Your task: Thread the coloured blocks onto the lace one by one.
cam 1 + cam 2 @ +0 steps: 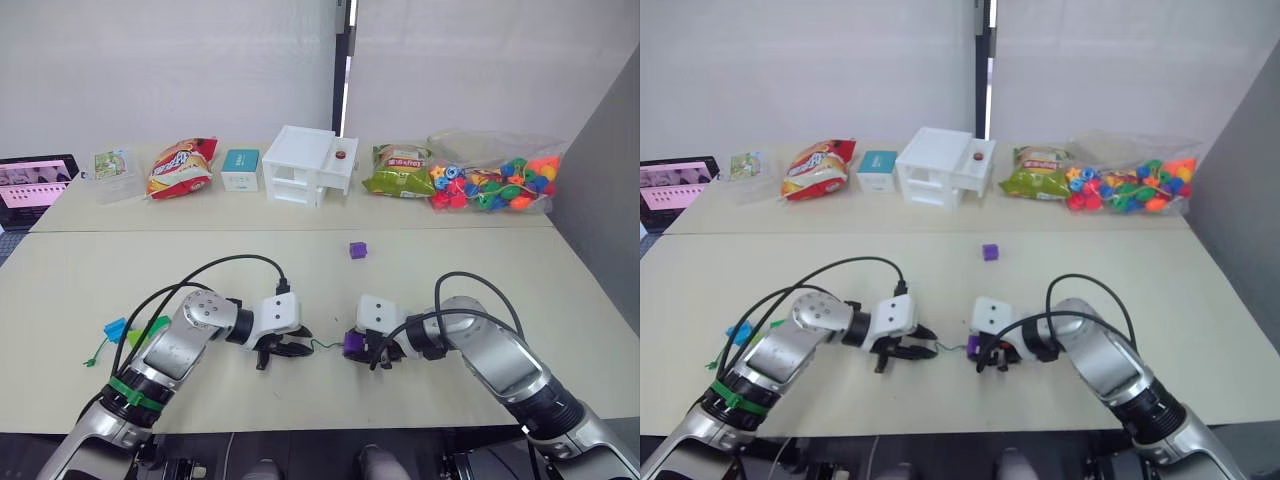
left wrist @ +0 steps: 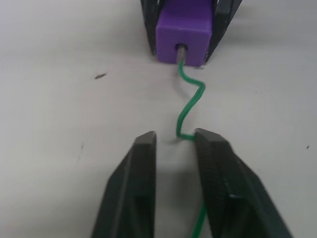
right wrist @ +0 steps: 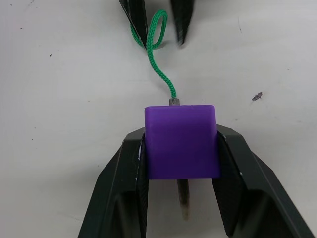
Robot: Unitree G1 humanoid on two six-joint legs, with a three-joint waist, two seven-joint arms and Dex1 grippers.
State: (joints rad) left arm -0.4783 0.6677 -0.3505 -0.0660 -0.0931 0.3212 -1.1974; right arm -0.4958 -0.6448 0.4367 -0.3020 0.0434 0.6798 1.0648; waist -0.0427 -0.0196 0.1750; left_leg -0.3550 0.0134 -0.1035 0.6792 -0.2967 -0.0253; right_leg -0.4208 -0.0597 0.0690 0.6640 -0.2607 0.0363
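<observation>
While the first block is threaded: purple block (image 3: 181,141) clamped in right pincer (image 3: 181,198), lace (image 2: 190,104) tip through.
Left pincer (image 2: 174,144) gapes around the lace; a second purple block (image 1: 358,250) beyond waits.

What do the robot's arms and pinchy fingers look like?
Both arms are silver-grey metal with white boxy wrist blocks and looping black cables. The left arm wears a green band. The left gripper and right gripper each have two black wedge-shaped fingers.

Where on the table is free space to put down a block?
The near table is bare between the loose purple block and both grippers, and along its right side. Crowded: the far table's row, from snack bag to bead bag.
</observation>
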